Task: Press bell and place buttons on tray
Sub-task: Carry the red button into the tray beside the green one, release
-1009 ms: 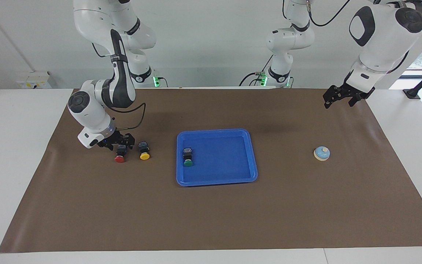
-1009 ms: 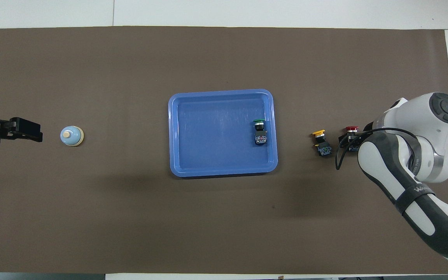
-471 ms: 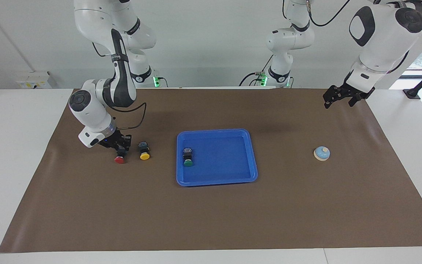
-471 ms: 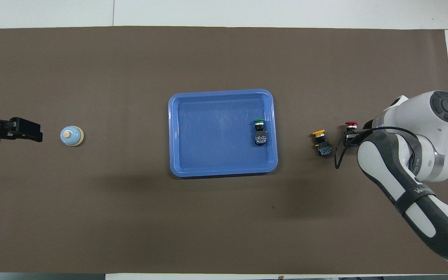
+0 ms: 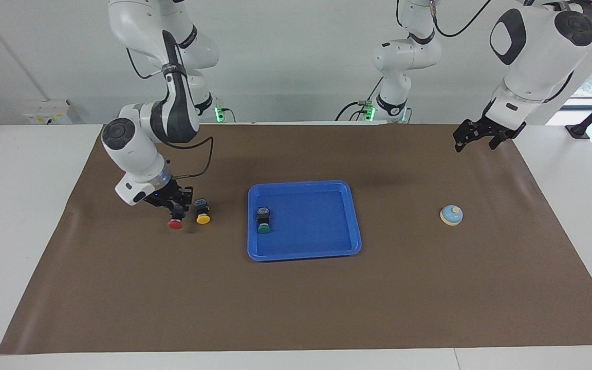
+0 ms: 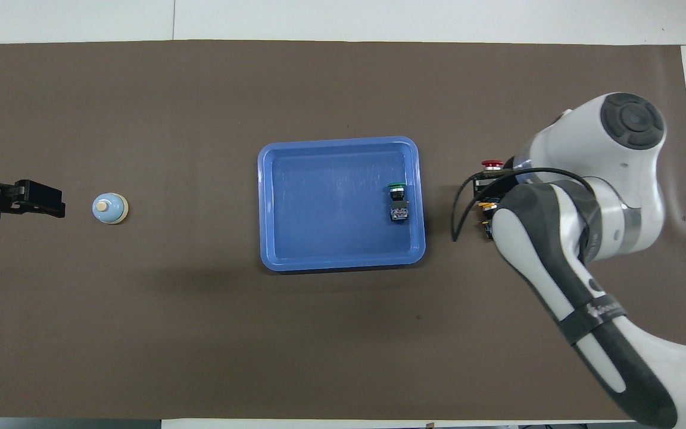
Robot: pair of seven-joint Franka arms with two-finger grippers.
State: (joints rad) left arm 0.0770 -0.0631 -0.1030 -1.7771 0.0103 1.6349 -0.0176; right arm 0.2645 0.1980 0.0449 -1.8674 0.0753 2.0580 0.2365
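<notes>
A: Where is the right gripper [image 5: 176, 206]?

B: Closed on the red button [image 5: 174, 224], lifted well above the brown mat [image 5: 296, 308], right beside the yellow button [image 5: 203, 218] lying toward the right arm's end of the table.

A: And the green button [image 5: 263, 228]?

B: In the blue tray [image 5: 327, 252] at mid-table, by the rim on the right arm's side.

A: The bell [image 5: 451, 215]?

B: On the mat toward the left arm's end. The left gripper [image 5: 473, 137] waits in the air, jaws open, near that end's edge of the mat.
</notes>
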